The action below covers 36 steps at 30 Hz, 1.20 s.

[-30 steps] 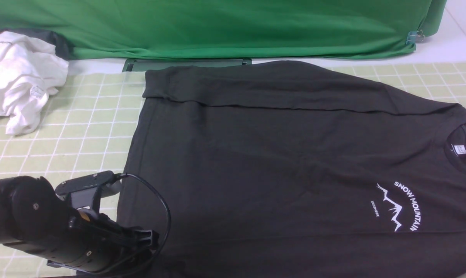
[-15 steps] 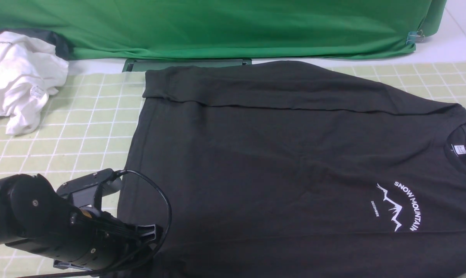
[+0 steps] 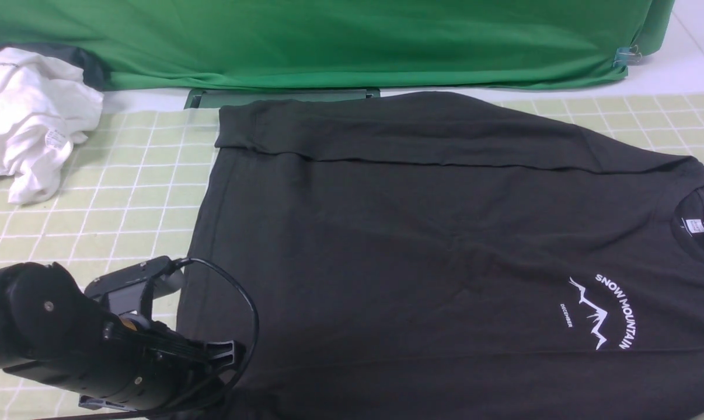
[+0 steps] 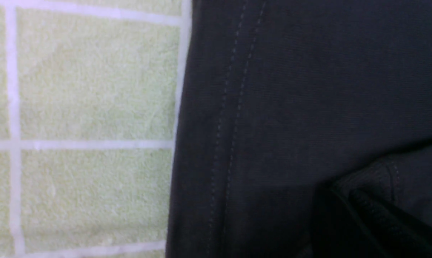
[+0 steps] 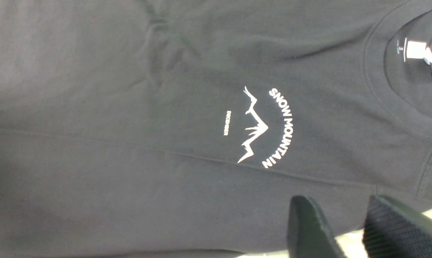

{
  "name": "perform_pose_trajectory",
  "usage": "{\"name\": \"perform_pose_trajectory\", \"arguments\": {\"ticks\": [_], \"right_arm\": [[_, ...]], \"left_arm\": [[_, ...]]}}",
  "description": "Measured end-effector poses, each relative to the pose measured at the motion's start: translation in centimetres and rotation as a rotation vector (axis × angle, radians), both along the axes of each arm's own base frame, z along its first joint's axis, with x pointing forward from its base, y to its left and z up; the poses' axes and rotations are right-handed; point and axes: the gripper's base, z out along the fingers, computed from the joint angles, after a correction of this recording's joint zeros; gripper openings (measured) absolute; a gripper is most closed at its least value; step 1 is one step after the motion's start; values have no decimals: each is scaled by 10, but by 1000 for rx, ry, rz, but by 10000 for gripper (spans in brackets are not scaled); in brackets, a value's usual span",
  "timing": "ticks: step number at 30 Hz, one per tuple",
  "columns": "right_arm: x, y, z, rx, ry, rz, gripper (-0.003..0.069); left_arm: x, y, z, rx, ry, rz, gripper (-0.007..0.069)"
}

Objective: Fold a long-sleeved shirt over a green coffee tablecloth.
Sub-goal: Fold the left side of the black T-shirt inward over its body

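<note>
At lower left of the front view, we judge the left gripper [image 4: 348, 200] closed on the shirt [image 3: 358, 262], the right [image 5: 336, 211] open, sleeve-folding underway, smoothing next.

Deep green fabric drape [image 3: 352, 41], white surface [image 3: 696, 35] behind, bright even light

And here at lower left, a glossy black arm [image 3: 95, 344], rounded casing, silver screws [image 3: 138, 380], grey bracket [image 3: 127, 294], looping black cable [image 3: 253, 315]!
</note>
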Motion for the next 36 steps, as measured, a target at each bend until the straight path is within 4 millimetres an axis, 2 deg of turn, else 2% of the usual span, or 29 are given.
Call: {"name": "perform_pose_trajectory", "arguments": {"ticks": [2,4,5,6,9,13,14,17,21,27,29,31,35,36], "right_arm": [[0,0,0,1,2,1,237],[0,0,0,0,7,1,237],[0,0,0,0,7,1,238],[-1,0,0,1,8,2,237],[-1,0,0,3,7,2,237],[-1,0,-1,4,14,4,237],[-1,0,-1,4,14,4,237],[-2,1,-1,5,22,5,237],[-2,1,-1,5,24,6,237],[-2,1,-1,6,24,6,237],[-2,1,-1,6,24,6,237],[-2,1,-1,6,24,6,237],[-2,1,-1,6,24,6,237],[-2,1,-1,6,24,6,237]], "left_arm": [[0,-1,13,-21,-18,-5,20],[3,-4,34,-52,-75,-5,20],[3,-4,37,-56,-85,-4,20],[7,-6,57,-80,-141,-1,20],[17,-8,83,-105,-211,3,20],[41,-11,114,-89,-286,18,20],[42,-11,116,-90,-292,18,20],[70,-12,127,-57,-311,53,20],[103,-6,117,-34,-264,95,20],[143,13,83,-5,-176,178,20],[149,16,75,0,-167,191,20],[161,19,56,10,-148,208,22],[171,19,29,18,-102,208,50],[171,19,28,19,-99,206,56]]}}
